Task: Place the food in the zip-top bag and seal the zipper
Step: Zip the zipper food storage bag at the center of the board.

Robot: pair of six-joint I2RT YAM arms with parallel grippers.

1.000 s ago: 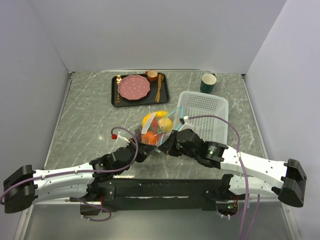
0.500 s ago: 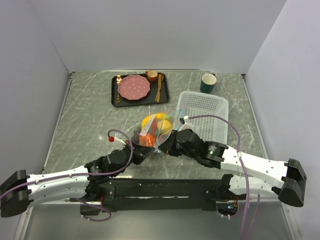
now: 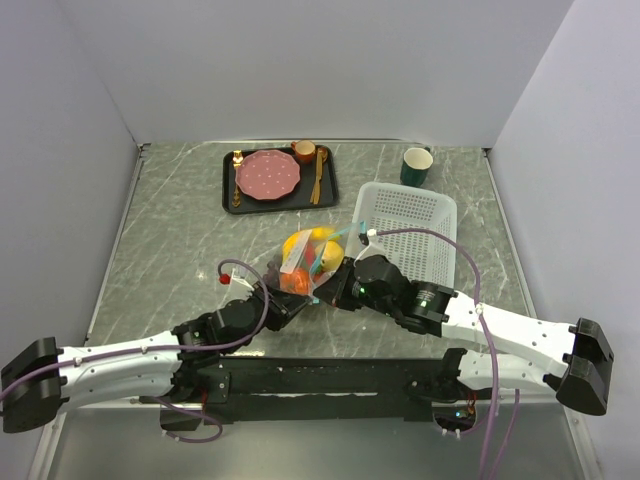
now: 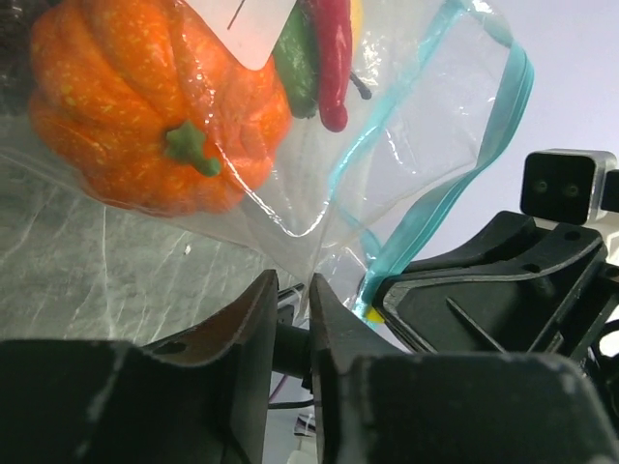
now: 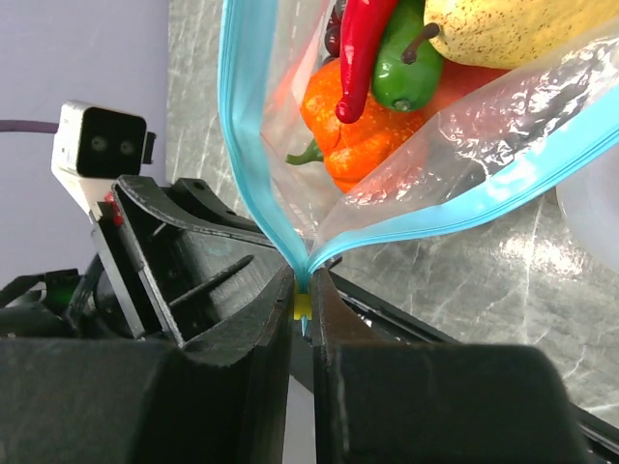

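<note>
The clear zip-top bag (image 3: 308, 256) lies mid-table with food inside: an orange fruit (image 4: 145, 106), a red chili (image 5: 363, 48), a green pepper (image 5: 406, 68), a yellow fruit (image 5: 522, 29) and dark grapes (image 5: 336, 34). My left gripper (image 4: 295, 302) is opening at the bag's clear near corner; it also shows in the top view (image 3: 287, 300). My right gripper (image 5: 303, 307) is shut on the near end of the teal zipper (image 5: 242, 145), at a small yellow tab. Beyond the jaws the two zipper strips spread apart, so the mouth stands open. The grippers sit close together (image 3: 335, 285).
A white mesh basket (image 3: 408, 225) stands right behind the bag. A black tray (image 3: 228, 190) at the back holds a pink plate (image 3: 267, 175), gold cutlery and an orange cup (image 3: 304, 152). A green cup (image 3: 416, 165) stands back right. Walls close in three sides.
The left arm has drawn back and shifted slightly, and the bag has moved a little to the left. Only the right gripper keeps its hold at the bag's near end.
</note>
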